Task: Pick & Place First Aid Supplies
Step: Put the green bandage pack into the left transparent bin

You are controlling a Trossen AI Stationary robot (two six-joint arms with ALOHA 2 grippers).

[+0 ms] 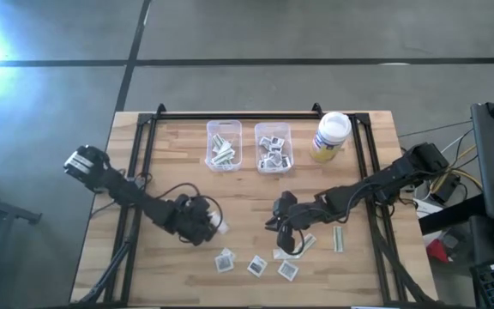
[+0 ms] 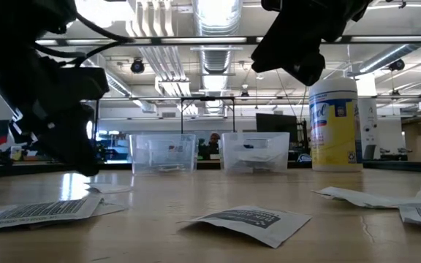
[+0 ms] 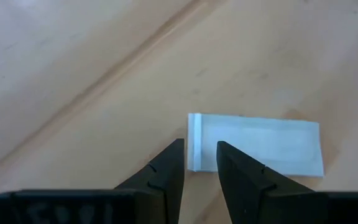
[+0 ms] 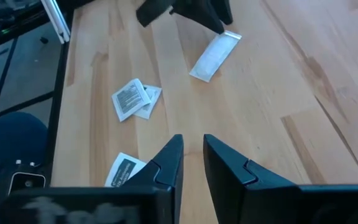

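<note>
From above, left pincer [image 1: 210, 225] hovers at a pale strip packet [image 1: 221, 228] on the bench [image 1: 367, 275]; right pincer [image 1: 274, 225] waits mid-bench. Left wrist: fingers slightly apart, straddling the strip's end, nothing clamped. Right wrist: fingers narrowly apart, empty. Packet looks light, flimsy, flat; pinch an edge.

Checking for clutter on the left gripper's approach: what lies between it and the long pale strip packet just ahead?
Nothing: in the left wrist view only bare wood separates the left gripper from the strip packet, whose near end sits just past the fingertips.
</note>
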